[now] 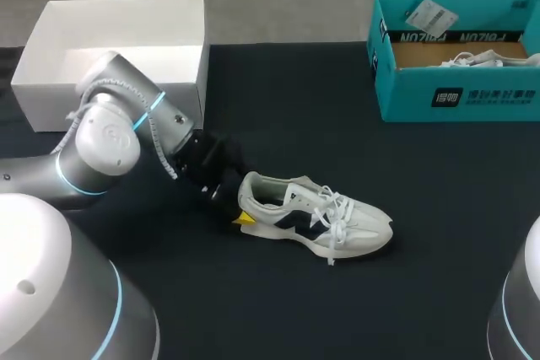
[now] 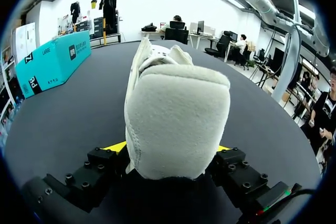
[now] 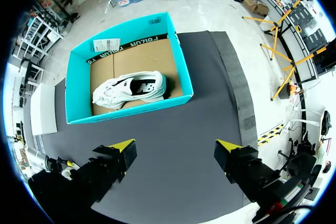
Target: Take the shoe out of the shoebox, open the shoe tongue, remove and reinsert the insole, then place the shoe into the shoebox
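Shoe (image 1: pixel 316 217) out on table (image 1: pixel 422 191); left gripper (image 2: pixel 169 148) apparently clamped on heel (image 2: pixel 176 119) (right gripper (image 3: pixel 176 145) spread wide). Tongue, insole, reboxing remain.

Head view: fixed, high behind the robot, tilted down over the dark table (image 1: pixel 439 276), with the whole layout in frame from mid distance. Left wrist view: low, almost at table level, facing out along the left gripper (image 2: pixel 170 147), hard up against the heel of the white sneaker (image 2: pixel 176 114), which fills the middle. Right wrist view: high up, facing straight down past the right gripper (image 3: pixel 176 145) onto the teal shoebox (image 3: pixel 131 109), well apart. All three share the shoebox; the head and left wrist views share the sneaker.
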